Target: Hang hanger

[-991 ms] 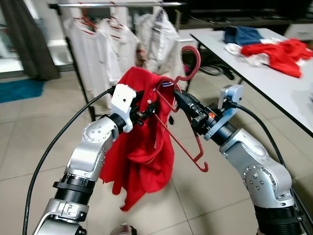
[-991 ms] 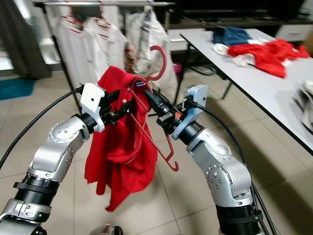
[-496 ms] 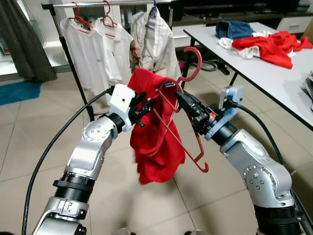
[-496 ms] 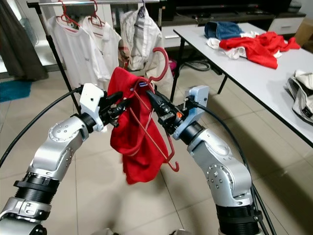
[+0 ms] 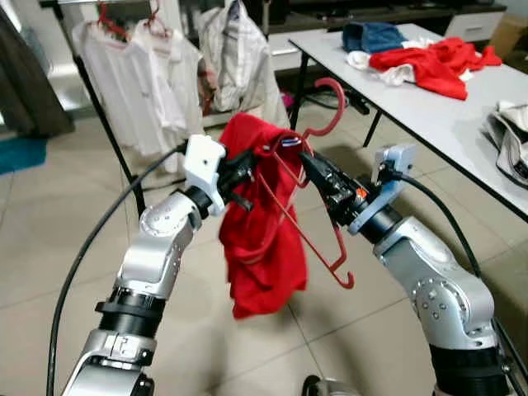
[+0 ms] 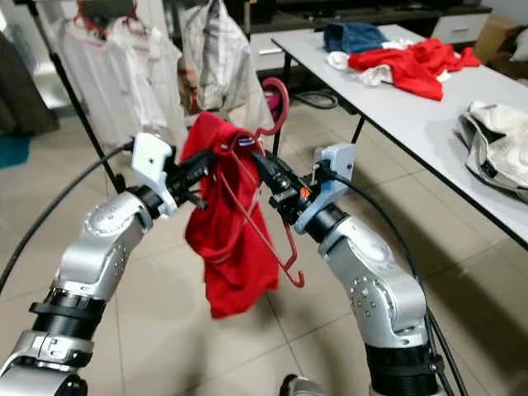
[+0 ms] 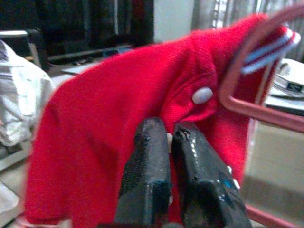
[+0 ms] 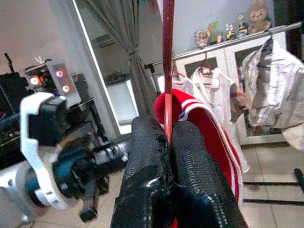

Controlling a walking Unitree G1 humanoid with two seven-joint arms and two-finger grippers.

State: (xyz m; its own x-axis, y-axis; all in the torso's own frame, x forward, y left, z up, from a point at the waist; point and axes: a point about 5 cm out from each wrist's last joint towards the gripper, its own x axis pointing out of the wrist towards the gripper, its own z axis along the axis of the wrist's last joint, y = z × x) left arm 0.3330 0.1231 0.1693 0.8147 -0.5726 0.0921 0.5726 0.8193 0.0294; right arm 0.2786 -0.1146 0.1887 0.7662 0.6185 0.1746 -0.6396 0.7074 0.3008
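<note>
1. A lived-in home room used for laundry, with a pale tiled floor (image 5: 49, 247).
2. A black clothes rack (image 5: 103, 124) holds white shirts (image 5: 140, 74) on hangers.
3. A long white worktop (image 6: 429, 107) carries loose clothes (image 6: 408, 62) in red and blue.
4. A dark curtain (image 8: 126, 61) hangs by a window, and small soft toys (image 8: 259, 12) sit on top of a white cabinet (image 8: 223, 61).

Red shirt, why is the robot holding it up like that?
The robot is carrying a red shirt on a red hanger. Its right claw is shut on the hanger, and its left claw pinches the shirt near the collar. The clothes rack with white shirts stands ahead, so the hanger is not hung yet.
</note>
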